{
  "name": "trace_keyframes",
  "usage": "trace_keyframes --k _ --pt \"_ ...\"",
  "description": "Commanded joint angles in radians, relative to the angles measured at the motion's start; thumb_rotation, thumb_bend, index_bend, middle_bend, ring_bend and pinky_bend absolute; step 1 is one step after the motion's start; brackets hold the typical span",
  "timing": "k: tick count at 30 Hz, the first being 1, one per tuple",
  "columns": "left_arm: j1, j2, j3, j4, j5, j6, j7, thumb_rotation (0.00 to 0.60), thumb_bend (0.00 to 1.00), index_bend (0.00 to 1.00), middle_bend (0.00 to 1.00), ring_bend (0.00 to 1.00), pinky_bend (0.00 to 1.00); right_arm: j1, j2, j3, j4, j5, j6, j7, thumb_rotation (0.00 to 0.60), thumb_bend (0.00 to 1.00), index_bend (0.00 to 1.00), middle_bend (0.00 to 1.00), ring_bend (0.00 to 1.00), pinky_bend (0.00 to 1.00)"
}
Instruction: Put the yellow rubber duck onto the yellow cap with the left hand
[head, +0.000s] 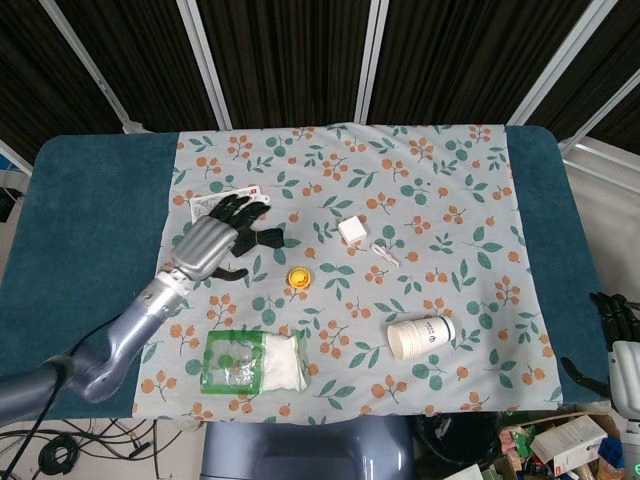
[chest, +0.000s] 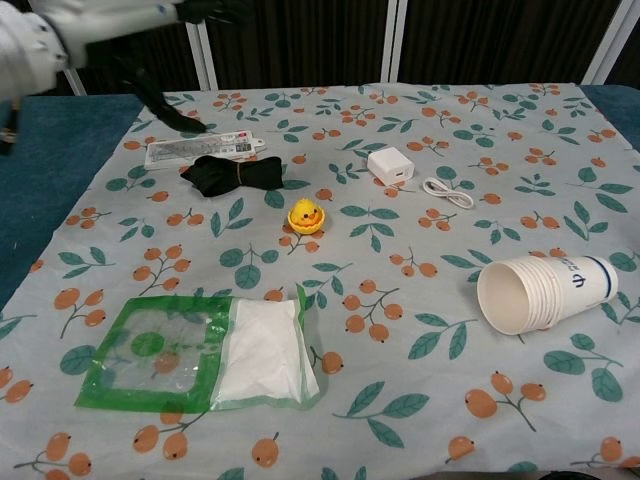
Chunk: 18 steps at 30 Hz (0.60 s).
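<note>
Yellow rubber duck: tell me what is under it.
The yellow rubber duck stands upright in the yellow cap on the floral tablecloth, with orange showing around its base. Neither hand touches it.

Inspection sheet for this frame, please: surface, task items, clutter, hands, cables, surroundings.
Surface: floral cloth over a teal table.
Task items: yellow rubber duck upright in the yellow cap, held by nothing; yellow cap under the duck.
Clutter: paper cup stack on its side; green-edged pouch; white charger; black bundle; flat white packet.
Hands: left hand raised, fingers spread, empty; right hand off the table edge.
Cables: white cable beside the charger.
Surroundings: dark panelled backdrop.
</note>
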<state>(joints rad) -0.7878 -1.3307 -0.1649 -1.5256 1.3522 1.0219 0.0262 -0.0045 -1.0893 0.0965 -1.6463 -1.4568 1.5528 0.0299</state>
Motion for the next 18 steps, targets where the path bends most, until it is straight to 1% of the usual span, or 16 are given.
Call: trace_keyframes --k 1,2,4,7,9,12,15,18 --pt "0.186 0.162 0.080 -0.161 -0.001 0.186 0.059 0.600 0.16 0.04 0.05 0.00 0.00 0.001 -0.001 -0.001 0.000 -0.004 0.001 -0.003 0.600 0.12 0.09 0.08 0.09 0.18" --pt "0.216 0.180 0.095 -0.169 0.006 0.219 0.061 0.600 0.16 0.04 0.05 0.00 0.00 0.001 -0.002 -0.002 0.001 -0.006 0.001 -0.006 0.600 0.12 0.09 0.08 0.09 0.18" --pt "0.296 0.225 0.142 -0.182 0.028 0.296 0.055 0.600 0.16 0.03 0.03 0.00 0.00 0.002 -0.003 -0.003 0.001 -0.010 0.002 -0.009 0.600 0.12 0.09 0.08 0.09 0.18" --pt "0.374 0.260 0.185 -0.189 0.045 0.357 0.003 0.600 0.15 0.03 0.02 0.00 0.00 0.003 -0.004 -0.003 0.001 -0.013 0.004 -0.011 0.600 0.12 0.09 0.08 0.09 0.18" --pt "0.427 0.276 0.214 -0.181 0.058 0.395 -0.056 0.600 0.15 0.03 0.02 0.00 0.00 0.003 -0.004 -0.004 -0.002 -0.017 0.005 -0.015 0.600 0.12 0.09 0.08 0.09 0.18" --pt "0.501 0.279 0.249 -0.132 0.076 0.444 -0.174 0.600 0.15 0.03 0.01 0.00 0.00 0.001 -0.004 -0.009 -0.007 -0.027 0.010 -0.019 0.600 0.12 0.09 0.08 0.09 0.18" --pt "0.548 0.272 0.258 -0.069 0.077 0.477 -0.234 0.600 0.15 0.05 0.01 0.00 0.00 -0.001 -0.004 -0.011 -0.008 -0.031 0.014 -0.020 0.600 0.12 0.09 0.08 0.09 0.18" --pt "0.575 0.272 0.252 -0.011 0.077 0.495 -0.286 0.600 0.15 0.05 0.00 0.00 0.00 -0.001 -0.004 -0.011 -0.009 -0.031 0.014 -0.021 0.600 0.12 0.09 0.08 0.09 0.18"
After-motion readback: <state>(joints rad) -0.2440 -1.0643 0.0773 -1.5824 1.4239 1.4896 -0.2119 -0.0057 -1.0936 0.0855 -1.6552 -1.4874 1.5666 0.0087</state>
